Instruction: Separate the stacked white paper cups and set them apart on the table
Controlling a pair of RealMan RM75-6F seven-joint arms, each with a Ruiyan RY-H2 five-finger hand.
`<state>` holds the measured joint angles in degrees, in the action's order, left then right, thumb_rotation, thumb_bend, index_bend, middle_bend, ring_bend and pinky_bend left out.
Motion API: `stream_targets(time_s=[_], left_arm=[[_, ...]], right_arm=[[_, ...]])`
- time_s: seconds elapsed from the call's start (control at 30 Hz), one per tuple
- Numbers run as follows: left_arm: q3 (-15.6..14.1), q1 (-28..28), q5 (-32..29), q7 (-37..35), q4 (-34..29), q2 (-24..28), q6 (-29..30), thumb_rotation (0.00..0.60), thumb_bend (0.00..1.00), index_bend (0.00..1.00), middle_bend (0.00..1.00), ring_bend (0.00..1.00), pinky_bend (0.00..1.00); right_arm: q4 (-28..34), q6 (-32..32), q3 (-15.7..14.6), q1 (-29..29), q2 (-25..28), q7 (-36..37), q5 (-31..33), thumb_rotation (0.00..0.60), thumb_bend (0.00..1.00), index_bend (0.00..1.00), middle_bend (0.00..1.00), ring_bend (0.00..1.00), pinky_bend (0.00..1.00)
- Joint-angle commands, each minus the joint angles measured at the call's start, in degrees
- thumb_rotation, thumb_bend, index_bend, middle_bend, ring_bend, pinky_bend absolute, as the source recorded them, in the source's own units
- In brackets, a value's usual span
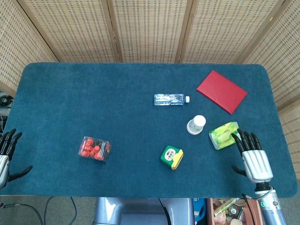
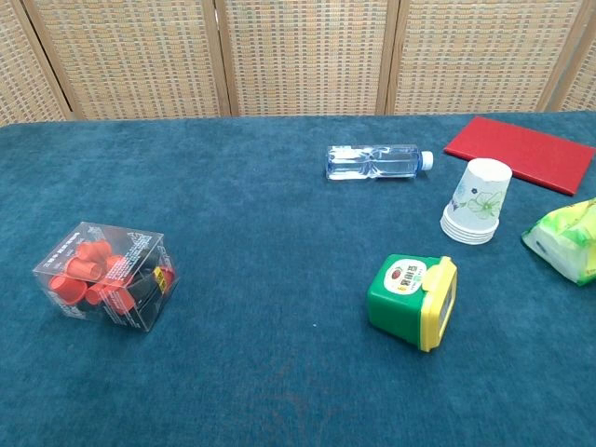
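The stacked white paper cups (image 1: 196,124) stand upside down on the blue table, right of centre; in the chest view the stack (image 2: 477,201) shows a faint floral print and several rims at its base. My right hand (image 1: 253,156) lies open near the table's right front edge, fingers spread, a short way right of the cups and apart from them. At the left front edge my left hand (image 1: 7,157) is open too, far from the cups. Neither hand shows in the chest view.
A clear water bottle (image 1: 171,99) lies behind the cups, a red book (image 1: 221,91) at the back right. A green-yellow packet (image 1: 223,134) sits between cups and right hand. A green and yellow box (image 1: 171,157) and a clear box of red pieces (image 1: 94,148) stand nearer the front.
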<state>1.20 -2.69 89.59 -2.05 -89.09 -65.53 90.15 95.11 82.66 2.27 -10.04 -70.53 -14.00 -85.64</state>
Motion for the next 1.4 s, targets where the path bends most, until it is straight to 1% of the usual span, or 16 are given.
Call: stream_targets(time_s=[0.03, 0.47, 0.67, 0.8, 0.87, 0.93, 1.0, 1.03, 1.1, 1.2, 1.33, 1.4], left_arm=[[0.04, 0.00, -0.05, -0.20, 0.09, 0.03, -0.04, 0.600, 0.16, 0.00, 0.00, 0.00, 0.00], [0.00, 0.06, 0.45, -1.40, -0.21, 0.31, 0.17, 0.600, 0.16, 0.00, 0.00, 0.00, 0.00], [0.03, 0.02, 0.46, -1.76, -0.17, 0.33, 0.09, 0.600, 0.16, 0.00, 0.00, 0.00, 0.00], [0.07, 0.11, 0.48, -2.09, -0.33, 0.54, 0.28, 0.600, 0.16, 0.00, 0.00, 0.00, 0.00], [0.13, 0.13, 0.45, -2.10, -0.41, 0.59, 0.36, 0.600, 0.16, 0.00, 0.00, 0.00, 0.00], [0.15, 0.15, 0.48, -2.18, -0.47, 0.61, 0.41, 0.600, 0.16, 0.00, 0.00, 0.00, 0.00], [0.03, 0.16, 0.53, -2.36, -0.52, 0.65, 0.29, 0.600, 0.16, 0.00, 0.00, 0.00, 0.00], [-0.03, 0.12, 0.51, -2.28, -0.47, 0.62, 0.10, 0.600, 0.16, 0.00, 0.00, 0.00, 0.00], [-0.07, 0.05, 0.47, -2.16, -0.41, 0.55, -0.11, 0.600, 0.16, 0.00, 0.00, 0.00, 0.00], [0.00, -0.02, 0.38, -1.98, -0.30, 0.46, -0.24, 0.600, 0.16, 0.00, 0.00, 0.00, 0.00], [0.07, -0.15, 0.21, -2.40, -0.15, 0.44, -0.51, 0.600, 0.16, 0.00, 0.00, 0.00, 0.00], [0.11, -0.18, 0.10, -2.56, 0.04, 0.42, -0.62, 0.600, 0.16, 0.00, 0.00, 0.00, 0.00]], right_arm=[[0.16, 0.08, 0.06, 0.05, 0.02, -0.02, -0.29, 0.600, 0.12, 0.11, 0.00, 0.00, 0.01], [0.61, -0.30, 0.17, 0.38, 0.24, 0.36, -0.46, 0.600, 0.12, 0.11, 0.00, 0.00, 0.01], [1.11, -1.19, 0.58, 0.00, 0.18, 0.45, -0.06, 0.600, 0.12, 0.11, 0.00, 0.00, 0.01], [2.52, -1.90, 1.36, -0.94, 0.23, -0.03, -0.29, 0.600, 0.12, 0.11, 0.00, 0.00, 0.01], [3.68, -2.41, 2.27, -1.85, 0.26, -0.81, -0.24, 0.600, 0.12, 0.11, 0.00, 0.00, 0.02], [4.41, -2.59, 3.12, -2.55, 0.20, -1.26, -0.21, 0.600, 0.12, 0.12, 0.00, 0.00, 0.05], [5.90, -3.44, 5.10, -4.28, -0.09, -2.54, 0.37, 0.600, 0.12, 0.16, 0.01, 0.00, 0.13], [6.81, -4.81, 6.44, -5.74, -0.25, -3.41, 1.27, 0.600, 0.12, 0.17, 0.02, 0.00, 0.15], [9.06, -8.19, 8.53, -8.29, 0.02, -5.85, 4.47, 0.600, 0.12, 0.18, 0.04, 0.00, 0.18], [10.83, -11.98, 11.04, -11.48, 0.11, -9.40, 9.04, 0.600, 0.12, 0.18, 0.04, 0.00, 0.18], [11.46, -16.26, 13.44, -15.08, -0.19, -12.37, 15.03, 0.600, 0.12, 0.20, 0.06, 0.00, 0.18], [11.33, -18.96, 14.50, -17.18, -0.13, -14.04, 19.24, 0.600, 0.12, 0.20, 0.07, 0.00, 0.18]])
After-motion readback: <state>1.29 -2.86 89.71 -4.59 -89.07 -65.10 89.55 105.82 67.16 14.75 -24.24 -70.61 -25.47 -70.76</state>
